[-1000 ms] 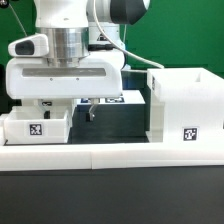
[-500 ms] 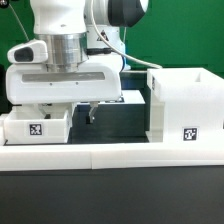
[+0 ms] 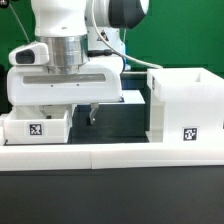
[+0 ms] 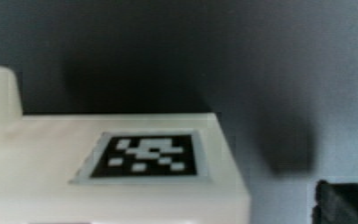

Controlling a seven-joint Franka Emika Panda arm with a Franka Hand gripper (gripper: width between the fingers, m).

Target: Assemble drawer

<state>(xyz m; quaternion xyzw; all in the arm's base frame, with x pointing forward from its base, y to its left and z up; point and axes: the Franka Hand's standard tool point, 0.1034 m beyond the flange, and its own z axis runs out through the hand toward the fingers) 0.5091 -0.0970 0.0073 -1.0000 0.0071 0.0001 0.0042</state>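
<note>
The white box casing [image 3: 185, 100] stands at the exterior view's right, open side up, with a tag [image 3: 189, 133] on its front. One small white tray [image 3: 38, 126] with a tag sits at the exterior view's left. A second tagged white part [image 3: 128, 98] lies behind the hand. My gripper [image 3: 87, 113] hangs low astride the left tray's right wall, open and empty. In the wrist view a white tagged surface [image 4: 51, 150] lies close below, and one dark fingertip [image 4: 348, 200] shows beside it. I cannot tell which tray that is.
A long low white border rail [image 3: 110, 152] runs along the front of the table. The arm's large white hand [image 3: 65, 82] hides the table behind it. A green backdrop [image 3: 180, 30] stands at the rear.
The hand has shifted a little lower. The drawer parts have not moved.
</note>
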